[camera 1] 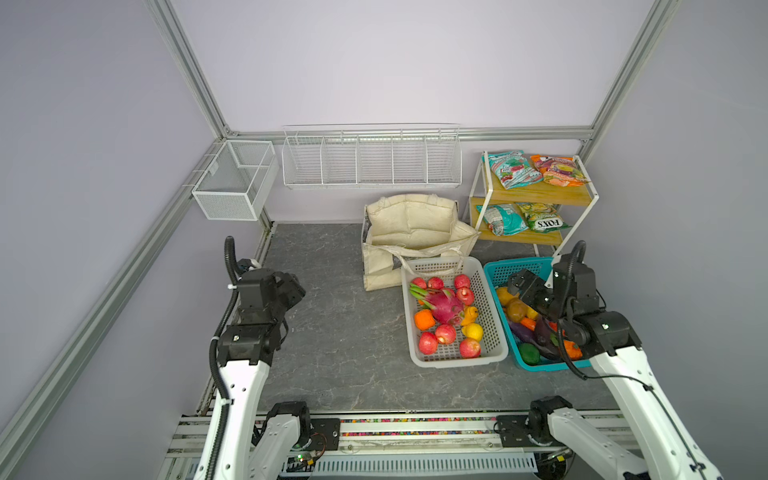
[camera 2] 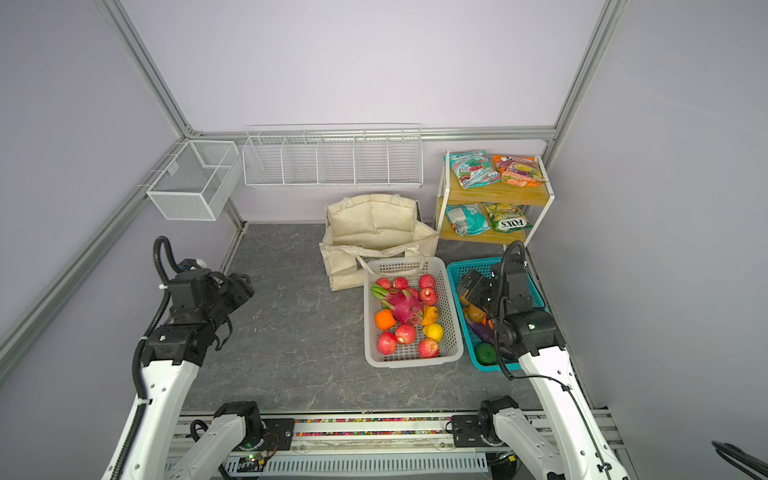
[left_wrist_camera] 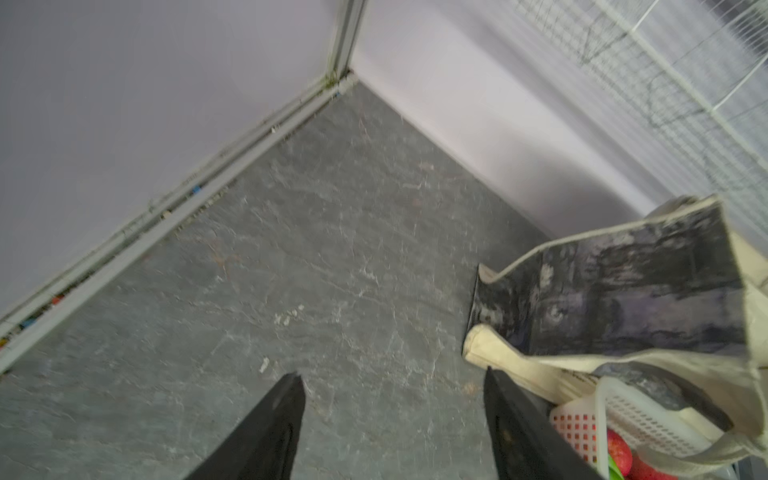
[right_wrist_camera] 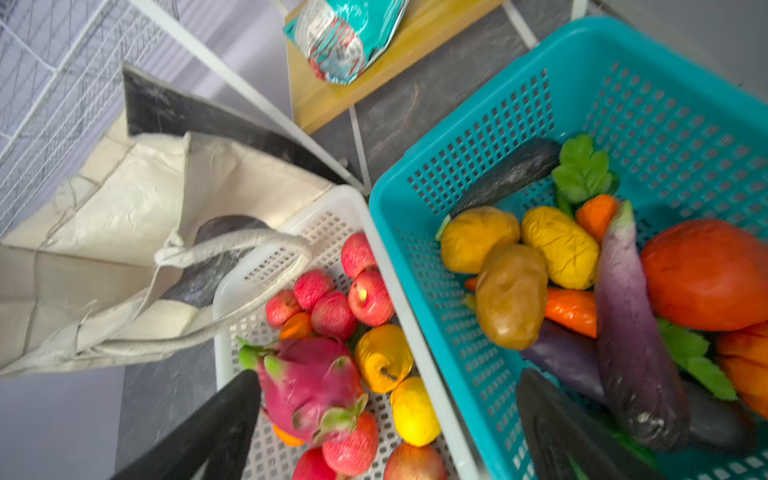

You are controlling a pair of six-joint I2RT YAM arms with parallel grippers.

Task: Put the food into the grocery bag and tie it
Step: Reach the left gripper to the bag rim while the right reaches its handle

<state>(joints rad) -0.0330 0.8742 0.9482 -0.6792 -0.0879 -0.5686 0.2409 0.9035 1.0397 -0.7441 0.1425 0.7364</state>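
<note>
The cream grocery bag [camera 1: 415, 232] [camera 2: 374, 230] slumps open at the back, one handle draped over the white basket [camera 1: 494, 332]. That basket holds a pink dragon fruit [camera 1: 444, 305] [right_wrist_camera: 311, 382], red apples and yellow and orange pieces. The teal basket [camera 1: 523, 266] [right_wrist_camera: 623, 104] holds potatoes, aubergines, carrots and green pieces. Teal snack packets [camera 1: 513, 168] lie on the shelf. My left gripper [camera 1: 296, 289] [left_wrist_camera: 395, 382] hovers open and empty over bare floor, left of the bag [left_wrist_camera: 623, 299]. My right gripper [camera 1: 515, 284] [right_wrist_camera: 388, 374] hangs open above the seam between the two baskets, holding nothing.
A wood and white-frame shelf [camera 1: 536, 195] stands at the back right with several packets. White wire racks [camera 1: 370, 158] and a mesh box [camera 1: 232, 183] hang on the walls. The grey floor [camera 1: 345, 332] stretches between my left arm and the white basket.
</note>
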